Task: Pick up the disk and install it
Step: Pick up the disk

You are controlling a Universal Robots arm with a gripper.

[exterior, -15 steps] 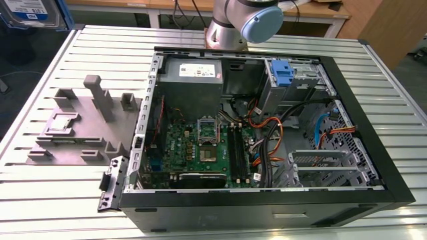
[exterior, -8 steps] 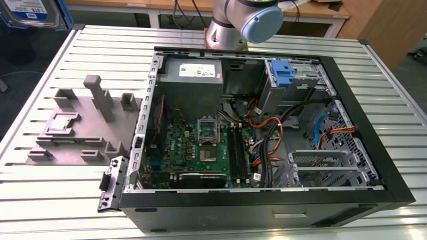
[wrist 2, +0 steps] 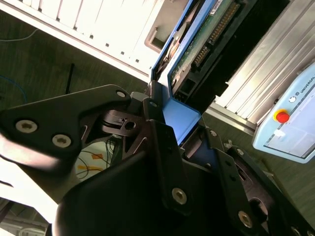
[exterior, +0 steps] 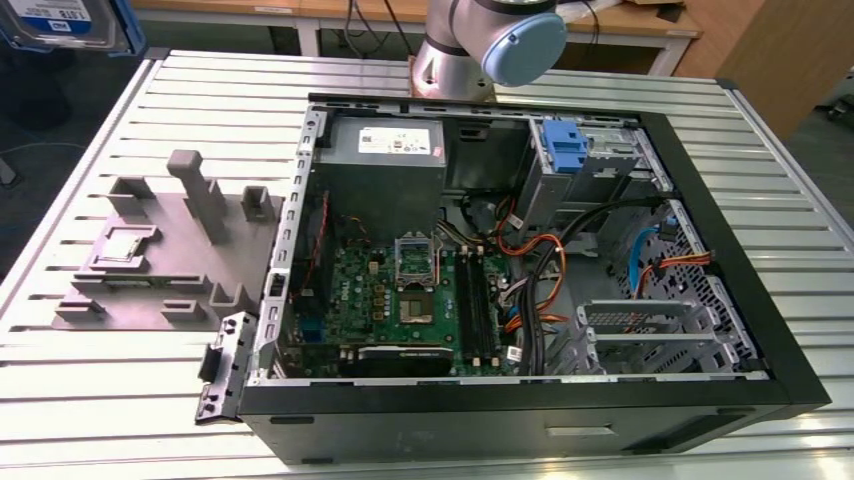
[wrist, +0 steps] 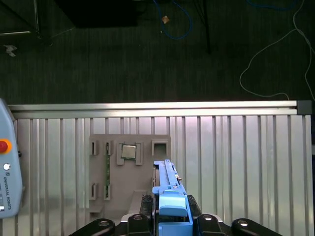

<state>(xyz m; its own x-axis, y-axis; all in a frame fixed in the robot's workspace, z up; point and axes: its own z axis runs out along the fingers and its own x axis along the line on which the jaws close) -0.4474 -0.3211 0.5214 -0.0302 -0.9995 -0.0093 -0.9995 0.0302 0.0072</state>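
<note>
In the exterior view, the disk (exterior: 60, 25) sits in the upper corner at the exterior view's left, clear of the slatted tabletop (exterior: 747, 130) and well apart from the open computer case (exterior: 534, 420). The arm (exterior: 501, 45) stands behind the case at upper centre. A grey fixture (exterior: 160, 250) lies on the tabletop just beside the case. Inside the case are a green motherboard (exterior: 414, 300), a power supply box (exterior: 387, 140) and a blue bracket (exterior: 567, 150).

In the second wrist view, the black jaws are pinching the disk (wrist 2: 206, 34) by its blue carrier rail (wrist 2: 179, 115), and the disk's green circuit board shows. A pendant (wrist 2: 290, 118) with a red button lies near.

In the first wrist view, the disk (wrist: 170, 196) is seen edge-on, with its blue rail clamped between the jaws. It hangs over the tabletop (wrist: 236, 162), just beside the fixture (wrist: 125, 177). The pendant (wrist: 9, 172) lies on the tabletop, with dark floor (wrist: 98, 49) and cables beyond.
</note>
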